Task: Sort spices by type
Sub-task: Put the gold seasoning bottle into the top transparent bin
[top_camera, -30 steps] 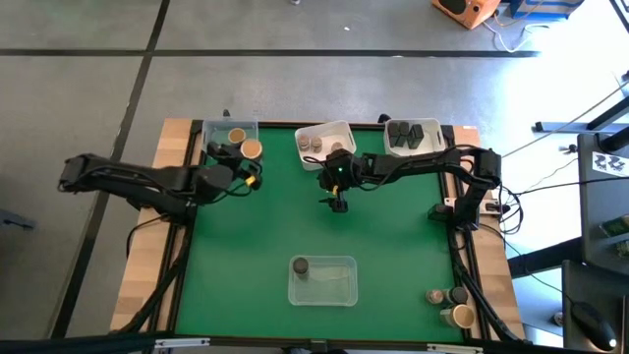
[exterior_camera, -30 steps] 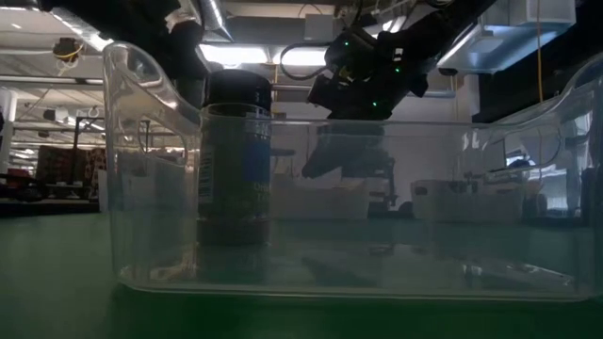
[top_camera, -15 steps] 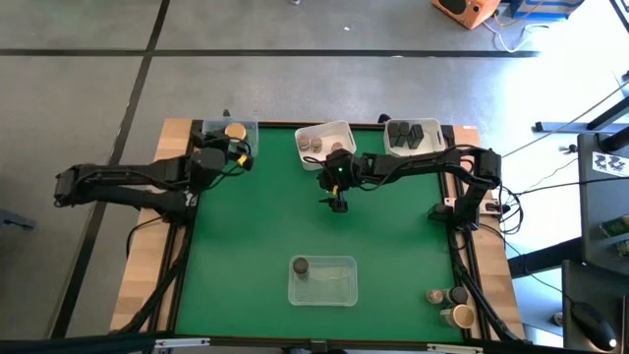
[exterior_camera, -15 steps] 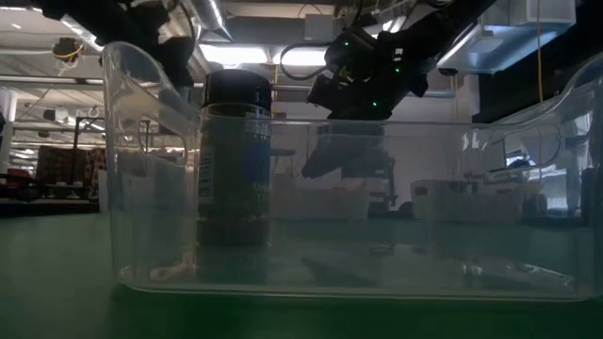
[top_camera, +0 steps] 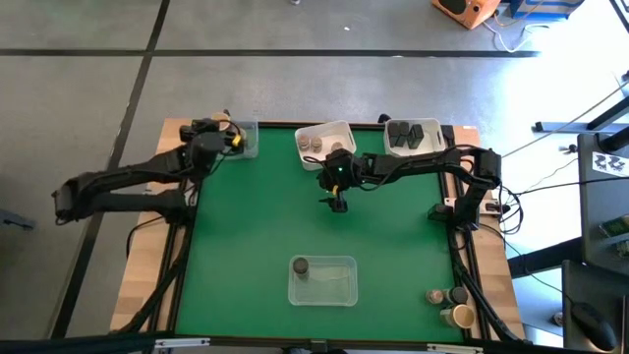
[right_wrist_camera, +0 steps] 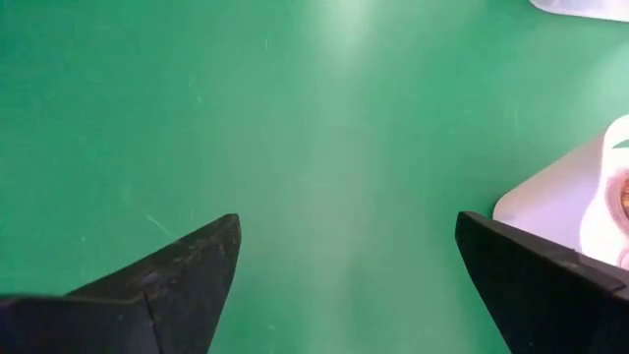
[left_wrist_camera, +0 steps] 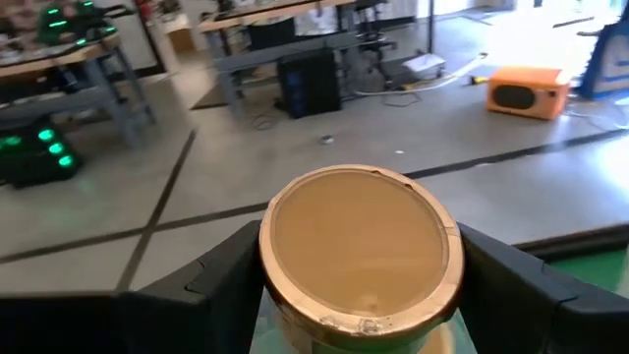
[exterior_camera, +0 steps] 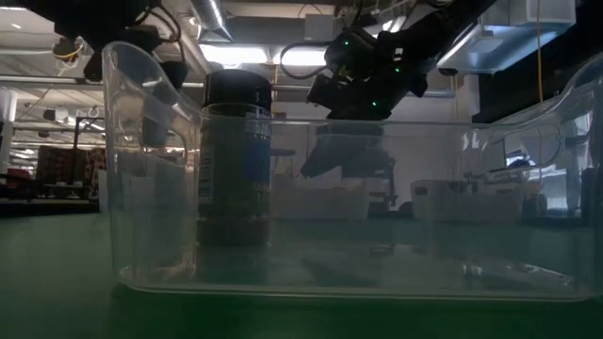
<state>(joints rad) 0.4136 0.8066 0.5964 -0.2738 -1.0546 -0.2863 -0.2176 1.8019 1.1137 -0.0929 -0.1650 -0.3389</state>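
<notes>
My left gripper is over the clear far-left tray, shut on a tan-topped spice jar. That jar fills the left wrist view and is partly hidden by the gripper in the high view. My right gripper hangs open over bare green mat, just near of the white middle tray, which holds pale grey-pink jars. Dark-topped jars sit in the far-right tray. One dark-topped jar stands upright in the near clear tray. My left gripper pinches the tan-topped jar between its two fingers, one on each side of the jar's body just below the lid. The jar stands upright with its lid up. What is under its base is hidden.
Three more jars stand at the table's near right corner, on the mat. The green mat's middle is open room. The right arm reaches in from the right edge across the far half. In the low view the near tray's wall fills the picture.
My left gripper has carried the tan-topped jar toward the table's far left corner, from the mat just near of the far-left tray to above that tray, its arm swinging toward the far edge. The tan jar in the tray is now covered by it.
</notes>
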